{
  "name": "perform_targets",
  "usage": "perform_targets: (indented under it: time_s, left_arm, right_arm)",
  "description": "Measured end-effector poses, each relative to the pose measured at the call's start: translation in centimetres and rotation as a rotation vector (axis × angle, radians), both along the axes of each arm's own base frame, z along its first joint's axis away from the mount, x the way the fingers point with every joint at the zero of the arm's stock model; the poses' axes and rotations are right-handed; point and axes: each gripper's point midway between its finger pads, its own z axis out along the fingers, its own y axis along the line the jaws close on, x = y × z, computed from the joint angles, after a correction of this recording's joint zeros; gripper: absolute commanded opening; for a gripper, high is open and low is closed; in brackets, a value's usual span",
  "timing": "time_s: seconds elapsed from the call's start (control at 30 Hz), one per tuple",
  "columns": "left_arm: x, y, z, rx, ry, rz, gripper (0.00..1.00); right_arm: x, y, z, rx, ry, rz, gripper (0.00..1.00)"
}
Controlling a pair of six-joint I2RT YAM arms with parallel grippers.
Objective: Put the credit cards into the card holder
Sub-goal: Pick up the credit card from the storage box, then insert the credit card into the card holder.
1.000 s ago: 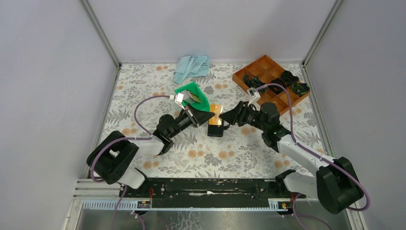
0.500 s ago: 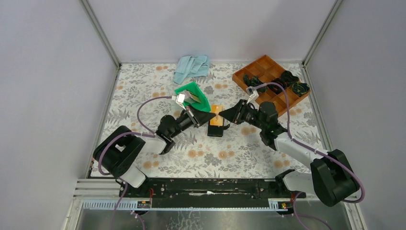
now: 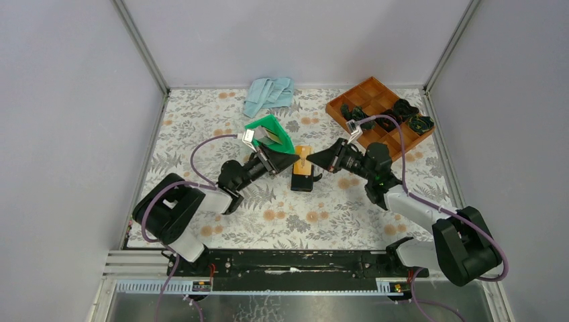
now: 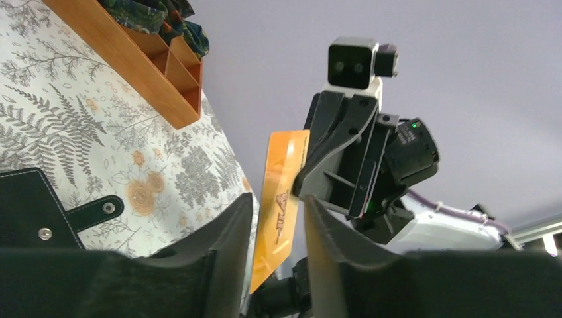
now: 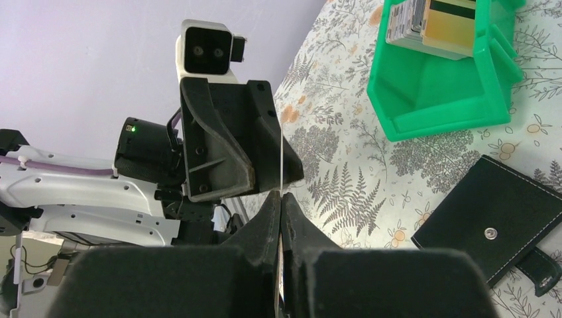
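An orange credit card (image 3: 304, 161) stands on edge above the black card holder (image 3: 302, 182), which lies flat on the floral table. My right gripper (image 5: 281, 195) is shut on the card, seen edge-on (image 5: 283, 159) as a thin line. My left gripper (image 4: 278, 202) is open, its jaws on either side of the same card (image 4: 285, 165) with a gap on each side. The two grippers meet tip to tip, left (image 3: 292, 161) and right (image 3: 314, 161). More cards (image 5: 434, 20) stand in the green bin (image 5: 424, 99).
The green bin (image 3: 272, 131) sits just behind my left gripper. A brown compartment tray (image 3: 379, 114) with dark items is at the back right. A light blue cloth (image 3: 268, 94) lies at the back centre. The holder's tab (image 4: 93, 212) points to the right.
My right gripper has shut on the orange card. My left gripper, shut on the card before, has opened its jaws off it.
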Motion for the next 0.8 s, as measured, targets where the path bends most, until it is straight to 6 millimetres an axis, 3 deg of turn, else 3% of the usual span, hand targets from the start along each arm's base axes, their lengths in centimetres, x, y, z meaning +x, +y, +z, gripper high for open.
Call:
perform_targets:
  time_s: [0.2, 0.47, 0.6, 0.8]
  left_arm:
    - [0.5, 1.5, -0.9, 0.011, 0.024, 0.04, 0.53]
    - [0.6, 4.0, -1.6, 0.138, 0.009, 0.167, 0.47]
    - [0.1, 3.7, -3.2, 0.267, 0.006, 0.2, 0.34]
    - [-0.9, 3.1, -7.9, 0.501, 0.055, 0.214, 0.21]
  right_arm:
    - [-0.4, -0.3, -0.3, -0.019, 0.021, 0.0, 0.0]
    - [-0.7, -2.0, -0.6, -0.127, 0.02, -0.072, 0.0]
    - [0.0, -3.0, -2.4, -0.221, 0.067, -0.128, 0.0]
    - [0.7, -4.5, -7.0, -0.369, 0.189, -0.195, 0.0]
